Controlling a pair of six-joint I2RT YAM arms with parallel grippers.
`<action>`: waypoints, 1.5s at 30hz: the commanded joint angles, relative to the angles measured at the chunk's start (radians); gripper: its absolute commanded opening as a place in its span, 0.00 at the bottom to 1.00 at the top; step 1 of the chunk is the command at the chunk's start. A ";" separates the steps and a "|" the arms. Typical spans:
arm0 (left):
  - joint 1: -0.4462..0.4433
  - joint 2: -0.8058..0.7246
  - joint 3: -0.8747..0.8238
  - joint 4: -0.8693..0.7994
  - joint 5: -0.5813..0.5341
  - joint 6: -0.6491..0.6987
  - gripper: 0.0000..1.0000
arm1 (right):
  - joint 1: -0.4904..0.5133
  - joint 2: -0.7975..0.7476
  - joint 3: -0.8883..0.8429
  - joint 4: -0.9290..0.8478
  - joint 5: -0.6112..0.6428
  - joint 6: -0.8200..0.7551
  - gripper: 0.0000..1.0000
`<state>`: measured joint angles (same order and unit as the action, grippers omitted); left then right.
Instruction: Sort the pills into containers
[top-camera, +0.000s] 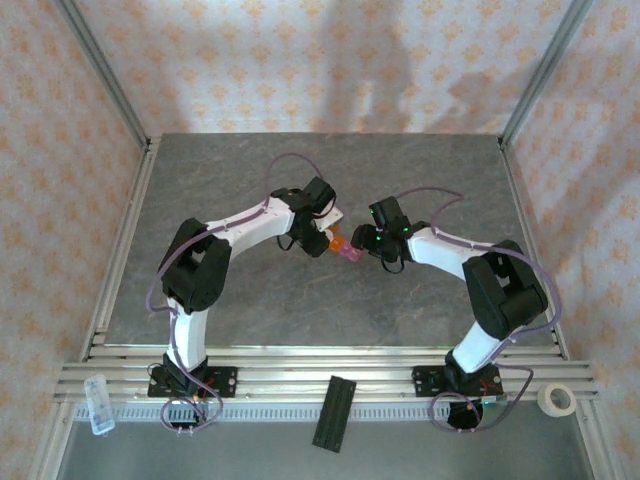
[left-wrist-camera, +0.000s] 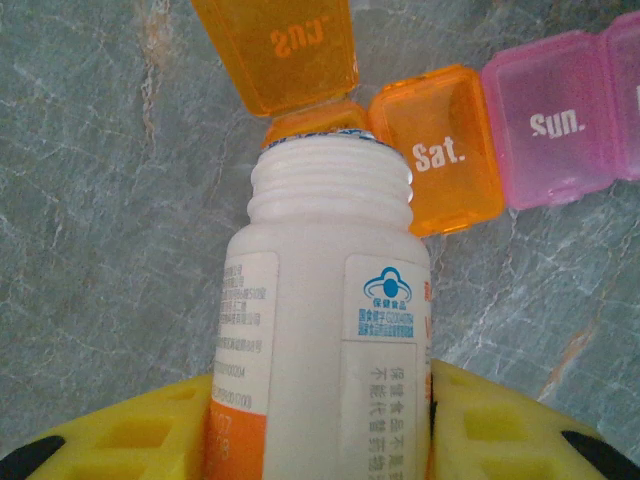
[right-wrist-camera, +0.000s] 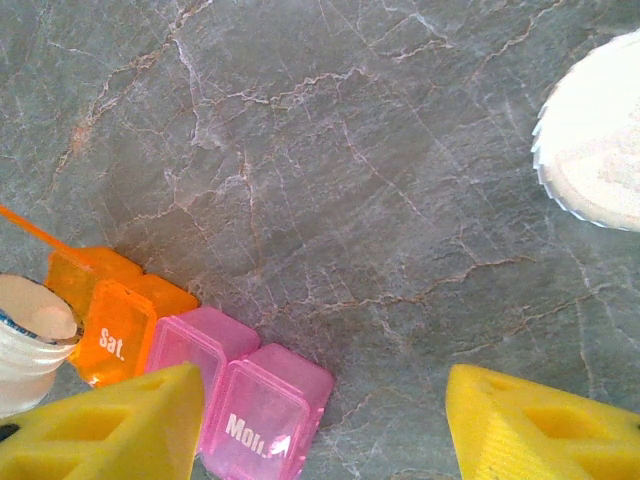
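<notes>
The left tool (left-wrist-camera: 320, 385) is closed on the white bottle (left-wrist-camera: 330, 300), gripping its body, with the threaded, uncapped mouth pointing away from the wrist. The containers (left-wrist-camera: 445, 150) lie flat on the tabletop (left-wrist-camera: 100, 200) as one joined strip, orange at one end and pink at the other, between the two tools near the tabletop's middle. The end orange unit, the open compartment (left-wrist-camera: 318, 120), has its lid (left-wrist-camera: 275, 50) hinged back; the "Sat." and "Sun." units beside it are closed. Governing relation: the bottle's long axis points straight at the open compartment and the mouth sits at that compartment's near edge, while the strip's long axis runs crosswise to the bottle, toward the right arm. The left arm is therefore the nearer and the one placed to pour. The next move likely calls for a small tilt, kept clear of the closed "Sat." unit. The right tool (right-wrist-camera: 325, 400) is spread wide and holds nothing; it stands at the pink end, the "Mon." unit just beside one finger. The cap (right-wrist-camera: 600, 130) lies well apart. Whether the open compartment holds pills cannot be told.
</notes>
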<state>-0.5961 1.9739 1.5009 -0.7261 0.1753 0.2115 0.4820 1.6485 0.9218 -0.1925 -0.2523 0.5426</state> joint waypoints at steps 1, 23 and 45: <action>-0.009 0.012 0.040 -0.060 -0.038 0.019 0.00 | 0.008 0.001 -0.010 0.015 0.015 0.013 0.65; -0.033 0.071 0.177 -0.194 -0.111 0.044 0.00 | 0.009 0.008 -0.014 0.026 0.007 0.018 0.65; -0.049 0.124 0.264 -0.275 -0.153 0.057 0.00 | 0.008 0.009 -0.018 0.026 0.007 0.017 0.65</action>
<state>-0.6361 2.0735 1.7298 -0.9440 0.0616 0.2462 0.4839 1.6485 0.9180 -0.1810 -0.2558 0.5499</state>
